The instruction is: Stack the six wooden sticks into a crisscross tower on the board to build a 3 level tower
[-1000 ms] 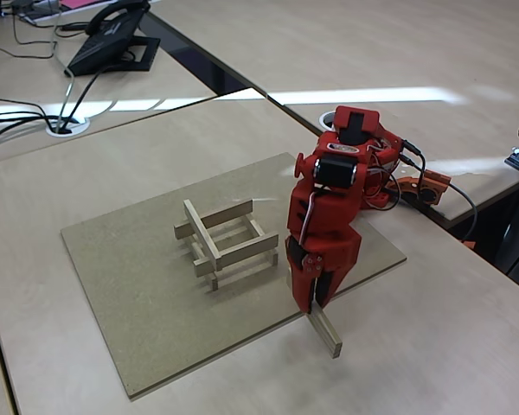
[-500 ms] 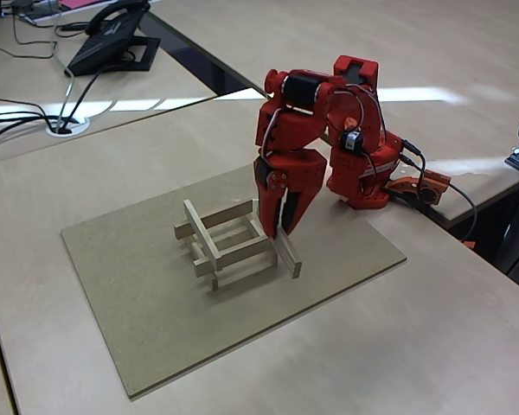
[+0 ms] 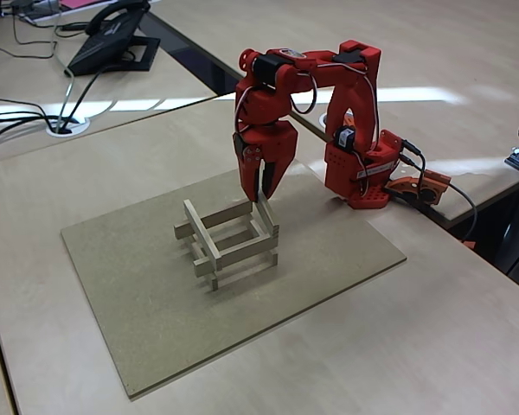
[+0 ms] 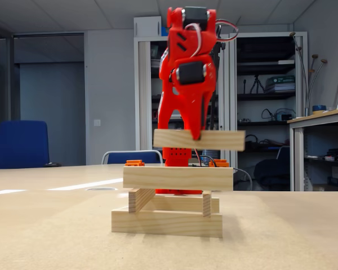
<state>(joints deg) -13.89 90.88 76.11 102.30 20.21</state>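
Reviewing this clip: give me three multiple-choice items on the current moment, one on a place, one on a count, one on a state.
1. Where is the tower?
A. on the board
B. on the bare tabletop
C. beside the phone

2. How many sticks lie in the tower, the held one apart?
A. three
B. five
C. six

3. What is the tool doing?
A. hanging open
B. shut on the sixth stick
C. resting on the board

Key: 1 A, the stack stands on the tan panel. 2 B, two levels are full and the top has one. 3 B, the low fixed view shows the stick clamped above the tower.
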